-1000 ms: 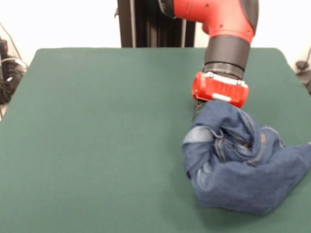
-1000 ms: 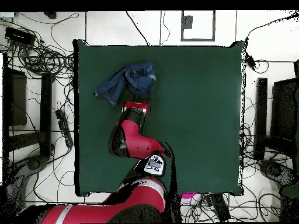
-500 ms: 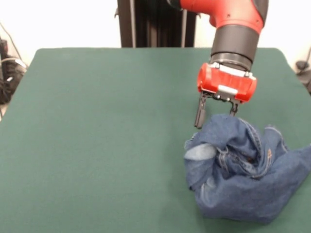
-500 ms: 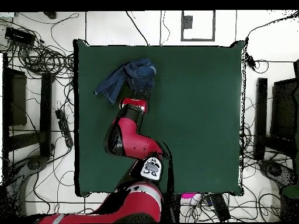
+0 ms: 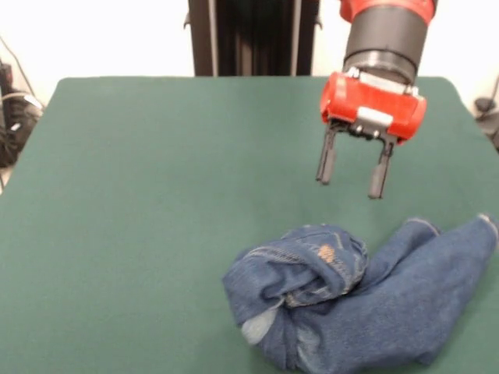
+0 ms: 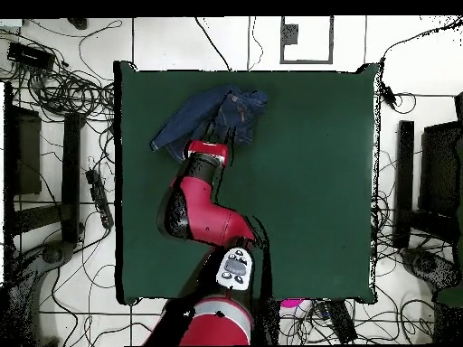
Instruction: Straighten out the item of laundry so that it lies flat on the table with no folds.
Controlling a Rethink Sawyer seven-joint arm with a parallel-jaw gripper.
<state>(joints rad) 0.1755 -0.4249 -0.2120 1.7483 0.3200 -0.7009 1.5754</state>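
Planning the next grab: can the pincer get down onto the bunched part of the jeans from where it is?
Probably yes: the pincer hangs open just behind the jeans, with nothing between them.

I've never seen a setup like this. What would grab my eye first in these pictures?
Probably the red and black arm coming down from the top of the front view, its claw open and empty above the green table. Just below it, toward the camera, lies a rumpled pair of blue jeans, bunched at the waist with one leg stretched toward the picture's right edge.
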